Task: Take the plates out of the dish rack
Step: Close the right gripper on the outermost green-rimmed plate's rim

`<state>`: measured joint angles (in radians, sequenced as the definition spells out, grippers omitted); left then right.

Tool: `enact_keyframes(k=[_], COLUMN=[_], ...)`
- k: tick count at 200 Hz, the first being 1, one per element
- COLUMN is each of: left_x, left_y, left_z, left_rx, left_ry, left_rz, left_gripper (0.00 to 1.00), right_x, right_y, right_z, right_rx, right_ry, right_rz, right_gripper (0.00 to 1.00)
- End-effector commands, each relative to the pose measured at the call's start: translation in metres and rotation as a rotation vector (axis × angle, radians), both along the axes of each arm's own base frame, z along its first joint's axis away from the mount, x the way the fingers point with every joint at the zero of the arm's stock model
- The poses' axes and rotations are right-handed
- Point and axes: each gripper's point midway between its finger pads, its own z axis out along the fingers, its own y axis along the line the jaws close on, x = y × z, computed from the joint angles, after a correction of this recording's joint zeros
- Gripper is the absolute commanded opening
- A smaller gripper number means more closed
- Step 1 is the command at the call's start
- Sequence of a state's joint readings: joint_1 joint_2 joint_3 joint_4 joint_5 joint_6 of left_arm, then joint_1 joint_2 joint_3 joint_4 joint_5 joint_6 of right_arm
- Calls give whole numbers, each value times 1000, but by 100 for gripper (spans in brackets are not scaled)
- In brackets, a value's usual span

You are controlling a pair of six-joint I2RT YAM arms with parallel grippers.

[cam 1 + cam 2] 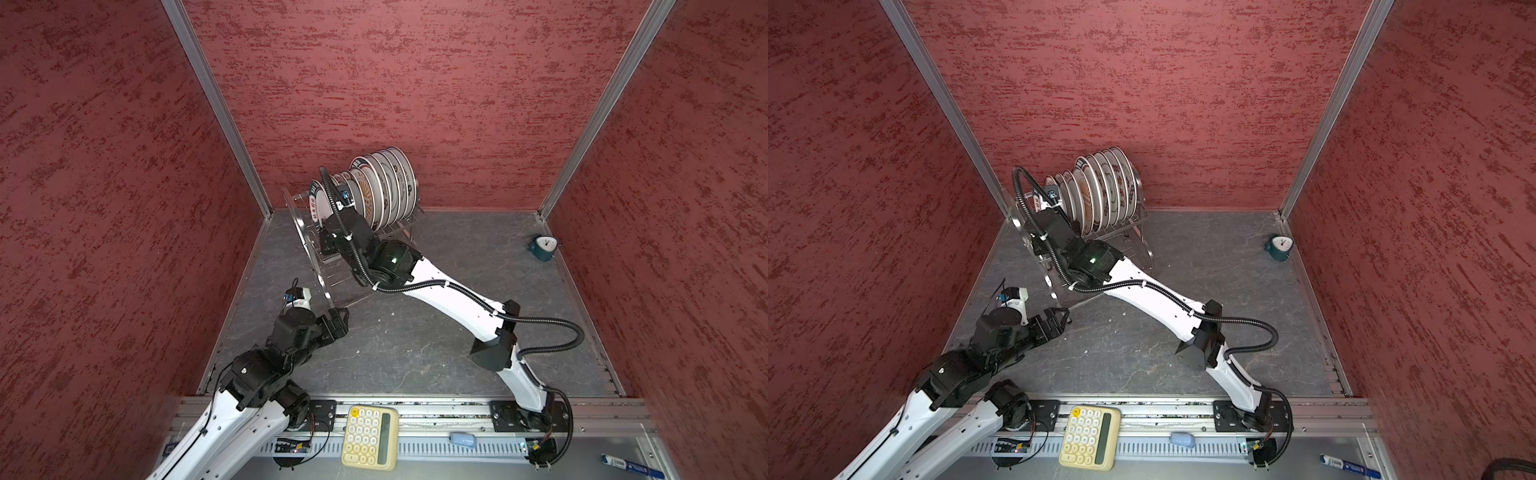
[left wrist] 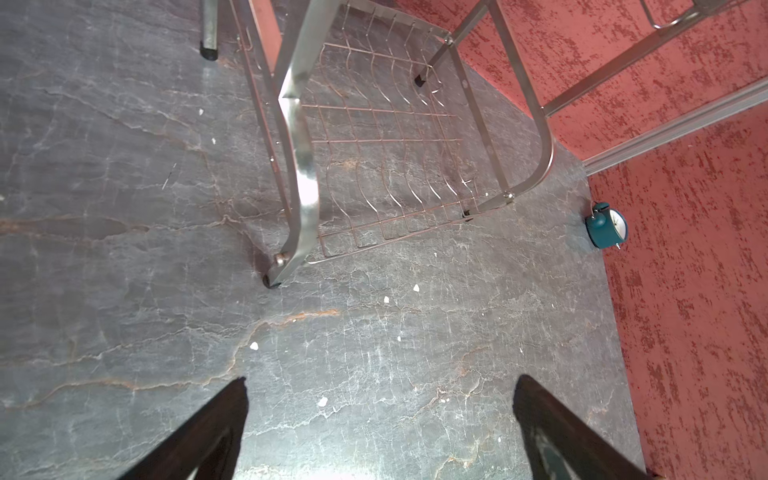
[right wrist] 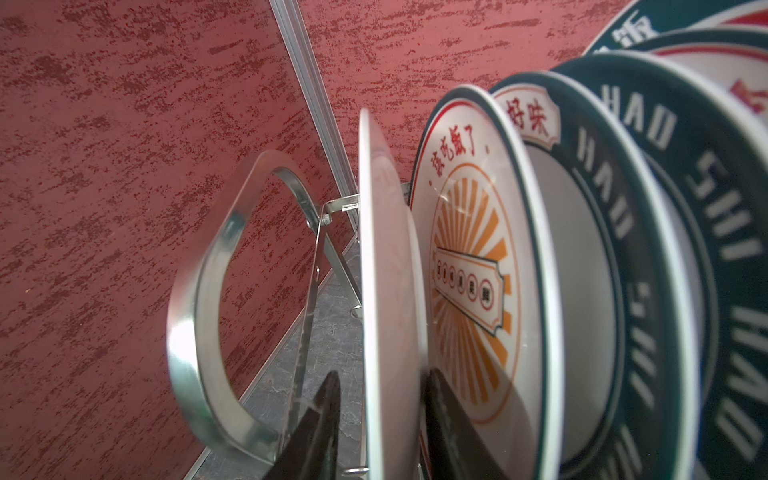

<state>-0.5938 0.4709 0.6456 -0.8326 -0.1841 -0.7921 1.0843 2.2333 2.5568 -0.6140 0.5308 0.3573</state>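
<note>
Standing at the back left of a grey, veined slate table, close to a corner of the red mottled walls and their aluminium posts, the rack holds the plates upright on its top shelf. The right gripper straddles the end plate; whether its jaws press it I cannot tell. The left gripper hovers spread wide over bare slate near a rack foot. A teal clock sits in the back right corner. White flecks dot the table.
</note>
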Motion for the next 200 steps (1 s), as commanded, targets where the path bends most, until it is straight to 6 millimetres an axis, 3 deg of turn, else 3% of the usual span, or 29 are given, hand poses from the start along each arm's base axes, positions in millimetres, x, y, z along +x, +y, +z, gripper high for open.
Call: enact_keyframes(k=[1, 105, 151, 200], left_x=[1, -2, -2, -1], left_y=[8, 19, 16, 17], left_z=[5, 3, 3, 5], left_rx=[-17, -26, -59, -46], left_ry=[0, 27, 36, 47], left_rz=[64, 138, 144, 150], left_gripper=[99, 99, 99, 99], right_x=[6, 4, -6, -11], right_y=[2, 11, 20, 15], right_z=[6, 4, 12, 23], right_rx=[15, 20, 15, -3], right_ry=[-41, -52, -83, -127], right_rz=[-10, 22, 71, 26], right_gripper=[32, 15, 10, 7])
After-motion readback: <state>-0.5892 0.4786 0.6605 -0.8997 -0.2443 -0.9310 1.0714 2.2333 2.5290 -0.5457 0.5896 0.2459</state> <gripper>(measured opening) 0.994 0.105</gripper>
